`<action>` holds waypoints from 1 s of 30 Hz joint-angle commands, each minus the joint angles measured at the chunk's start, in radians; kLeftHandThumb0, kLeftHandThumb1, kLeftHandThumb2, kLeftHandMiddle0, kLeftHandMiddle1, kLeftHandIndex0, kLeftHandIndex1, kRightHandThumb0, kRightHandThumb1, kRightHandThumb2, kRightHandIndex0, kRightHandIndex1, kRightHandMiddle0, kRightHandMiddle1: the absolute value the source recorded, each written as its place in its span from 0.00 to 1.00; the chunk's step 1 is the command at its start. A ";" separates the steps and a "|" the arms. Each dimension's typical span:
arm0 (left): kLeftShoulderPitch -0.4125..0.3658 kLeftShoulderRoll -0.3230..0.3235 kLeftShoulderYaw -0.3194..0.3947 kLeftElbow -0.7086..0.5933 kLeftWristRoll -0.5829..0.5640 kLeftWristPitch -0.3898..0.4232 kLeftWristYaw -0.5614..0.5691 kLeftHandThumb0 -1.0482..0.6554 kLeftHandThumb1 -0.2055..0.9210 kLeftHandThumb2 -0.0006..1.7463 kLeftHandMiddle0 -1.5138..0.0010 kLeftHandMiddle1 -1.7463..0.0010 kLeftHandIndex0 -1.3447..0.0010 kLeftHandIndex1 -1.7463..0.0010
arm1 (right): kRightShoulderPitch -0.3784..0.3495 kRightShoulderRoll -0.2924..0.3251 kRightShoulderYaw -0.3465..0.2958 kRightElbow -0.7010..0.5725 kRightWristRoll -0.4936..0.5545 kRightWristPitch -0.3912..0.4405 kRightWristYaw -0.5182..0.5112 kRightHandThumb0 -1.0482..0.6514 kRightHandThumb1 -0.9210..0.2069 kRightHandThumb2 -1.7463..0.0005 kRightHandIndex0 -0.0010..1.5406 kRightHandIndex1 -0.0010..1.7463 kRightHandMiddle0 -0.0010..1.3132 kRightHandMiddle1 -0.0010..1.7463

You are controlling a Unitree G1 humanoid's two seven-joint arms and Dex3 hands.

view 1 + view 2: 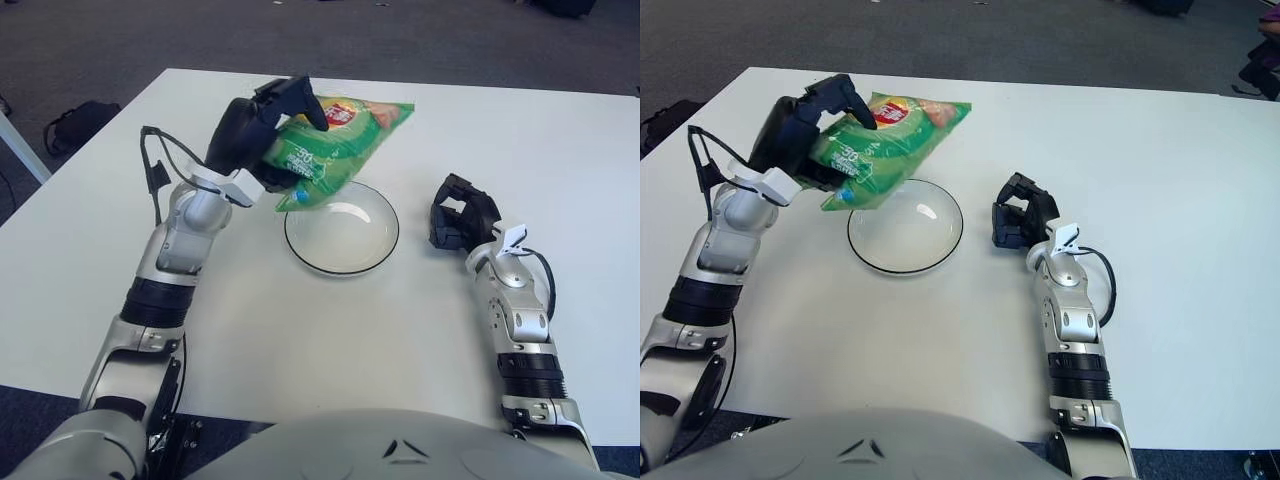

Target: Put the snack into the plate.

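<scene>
Snack, a green bag, sits in my left hand at upper centre-left of the frame, its black fingers clamped over the bag's top. I see it held tilted in the air, its lower corner over the plate's upper-left rim; whether it touches, I can't tell. My right hand rests on the white worktop right of the plate, fingers curled, holding nothing.

Bright, even overhead light falls on the matte white rectangular table, throwing only soft, faint shadows. A pale glare streak marks the glossy black-rimmed white plate. Both views look sharp throughout.
</scene>
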 commanded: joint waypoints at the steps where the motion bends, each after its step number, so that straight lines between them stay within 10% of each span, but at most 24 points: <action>1: 0.027 -0.012 -0.017 -0.014 -0.042 -0.007 -0.040 0.61 0.10 1.00 0.38 0.06 0.48 0.00 | 0.065 0.000 0.008 0.044 -0.017 0.055 -0.004 0.32 0.60 0.20 0.73 1.00 0.51 1.00; 30: 0.127 0.031 -0.127 0.111 0.127 -0.117 -0.123 0.61 0.20 0.94 0.44 0.03 0.55 0.00 | 0.066 -0.001 0.022 0.026 -0.024 0.083 -0.023 0.32 0.59 0.21 0.72 1.00 0.50 1.00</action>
